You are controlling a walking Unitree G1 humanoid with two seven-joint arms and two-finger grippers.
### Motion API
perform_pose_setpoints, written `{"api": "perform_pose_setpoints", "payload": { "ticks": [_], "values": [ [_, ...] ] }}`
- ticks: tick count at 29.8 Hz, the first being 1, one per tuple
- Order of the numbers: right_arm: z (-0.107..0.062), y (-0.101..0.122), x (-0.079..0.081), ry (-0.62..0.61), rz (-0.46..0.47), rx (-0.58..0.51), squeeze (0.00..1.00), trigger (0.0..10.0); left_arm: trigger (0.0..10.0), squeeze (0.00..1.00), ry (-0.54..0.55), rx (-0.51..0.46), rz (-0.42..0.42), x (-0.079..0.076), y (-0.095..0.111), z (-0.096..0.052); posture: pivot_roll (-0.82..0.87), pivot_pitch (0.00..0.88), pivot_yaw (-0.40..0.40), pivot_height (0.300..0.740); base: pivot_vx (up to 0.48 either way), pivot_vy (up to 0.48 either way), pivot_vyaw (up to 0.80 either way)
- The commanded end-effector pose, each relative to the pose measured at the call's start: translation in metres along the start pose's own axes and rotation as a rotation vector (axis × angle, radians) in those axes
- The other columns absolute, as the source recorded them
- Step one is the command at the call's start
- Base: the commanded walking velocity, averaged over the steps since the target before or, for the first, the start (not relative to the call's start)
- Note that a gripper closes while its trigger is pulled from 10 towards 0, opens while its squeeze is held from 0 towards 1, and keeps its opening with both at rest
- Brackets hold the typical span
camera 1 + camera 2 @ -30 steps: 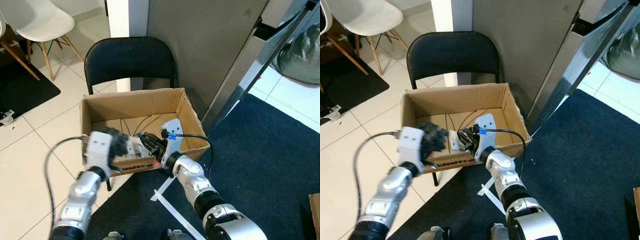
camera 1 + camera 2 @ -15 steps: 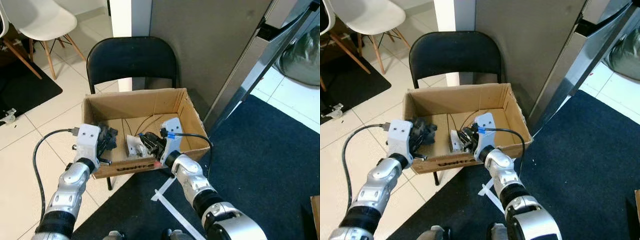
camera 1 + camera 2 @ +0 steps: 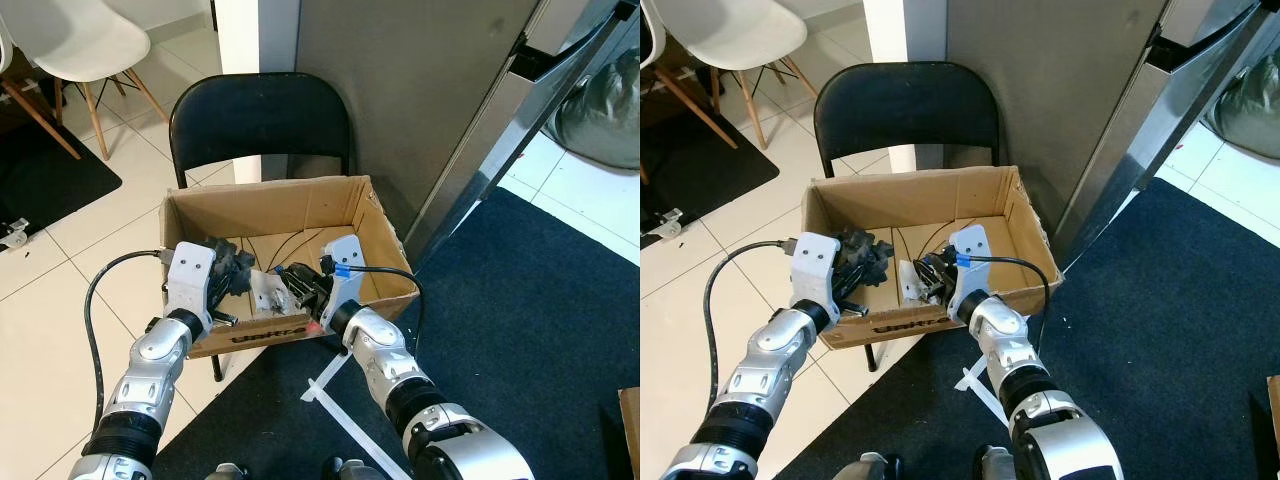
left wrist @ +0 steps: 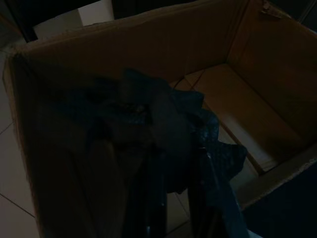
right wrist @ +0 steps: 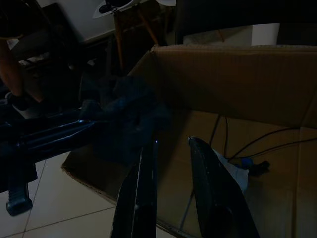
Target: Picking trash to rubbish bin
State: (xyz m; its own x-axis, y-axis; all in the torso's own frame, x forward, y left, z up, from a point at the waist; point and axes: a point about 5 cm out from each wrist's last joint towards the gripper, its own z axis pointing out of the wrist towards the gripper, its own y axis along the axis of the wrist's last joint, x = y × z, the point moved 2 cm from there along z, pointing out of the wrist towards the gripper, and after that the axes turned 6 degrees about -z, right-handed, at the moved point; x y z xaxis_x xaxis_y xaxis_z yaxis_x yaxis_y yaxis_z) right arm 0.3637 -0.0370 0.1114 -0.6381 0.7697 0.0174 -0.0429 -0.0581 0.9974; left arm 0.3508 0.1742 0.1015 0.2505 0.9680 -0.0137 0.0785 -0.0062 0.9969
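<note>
The left hand (image 3: pixel 855 262) grips a crumpled black plastic bag (image 3: pixel 868 252) just above the left inner corner of the open brown cardboard box (image 3: pixel 1025 225), which sits on a black folding chair (image 3: pixel 906 105). The right hand (image 3: pixel 292 286) hovers inside the box over a white scrap of paper (image 3: pixel 908 279), fingers parted and empty. Released too near the rim, the bag could, I judge, slide out onto the tiles; the hands, close together, might collide.

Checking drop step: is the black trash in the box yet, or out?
In, above the floor: left gripper holds the trash inside the box.
</note>
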Motion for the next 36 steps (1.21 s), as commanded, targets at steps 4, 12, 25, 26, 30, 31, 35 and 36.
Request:
{"api": "perform_pose_setpoints", "payload": {
  "ticks": [4,12,25,26,30,31,35,36],
  "values": [
    [-0.002,-0.006,0.001,-0.008,0.011,0.017,0.0,10.0,10.0,1.0,-0.005,0.011,-0.024,-0.001,-0.006,-0.002,0.01,0.243,-0.042,0.74,0.0,0.0,0.0],
    [-0.003,-0.006,-0.001,-0.024,0.012,0.014,0.0,10.0,10.0,0.0,0.05,-0.007,0.031,0.005,-0.001,0.004,0.02,0.19,-0.043,0.74,0.0,0.0,0.0],
    [-0.039,0.005,-0.054,-0.382,-0.023,-0.091,0.0,10.0,10.0,0.0,0.141,-0.164,0.02,0.002,0.027,-0.001,0.01,0.081,-0.013,0.74,0.0,0.0,0.0],
    [-0.046,0.003,-0.059,-0.411,-0.024,-0.093,0.0,10.0,10.0,0.0,0.149,-0.167,0.023,0.002,0.026,-0.002,0.01,0.081,-0.013,0.74,0.0,0.0,0.0],
    [-0.077,-0.006,-0.068,-0.479,-0.077,-0.09,0.0,10.0,10.0,0.0,0.177,-0.176,-0.012,-0.004,0.02,-0.008,0.01,0.069,0.002,0.74,0.0,0.0,0.0],
    [-0.083,-0.01,-0.068,-0.486,-0.082,-0.079,0.0,10.0,10.0,0.0,0.175,-0.168,-0.012,-0.006,0.017,-0.008,0.0,0.064,0.007,0.74,0.0,0.0,0.0],
    [-0.094,-0.018,-0.067,-0.507,-0.085,-0.048,0.0,10.0,10.0,0.0,0.176,-0.15,-0.031,-0.011,0.008,-0.01,-0.01,0.057,0.014,0.74,0.0,0.0,0.0],
    [-0.094,-0.018,-0.067,-0.507,-0.085,-0.048,0.0,10.0,10.0,0.0,0.176,-0.15,-0.031,-0.011,0.008,-0.01,-0.01,0.057,0.014,0.74,0.0,0.0,0.0]
  ]
}}
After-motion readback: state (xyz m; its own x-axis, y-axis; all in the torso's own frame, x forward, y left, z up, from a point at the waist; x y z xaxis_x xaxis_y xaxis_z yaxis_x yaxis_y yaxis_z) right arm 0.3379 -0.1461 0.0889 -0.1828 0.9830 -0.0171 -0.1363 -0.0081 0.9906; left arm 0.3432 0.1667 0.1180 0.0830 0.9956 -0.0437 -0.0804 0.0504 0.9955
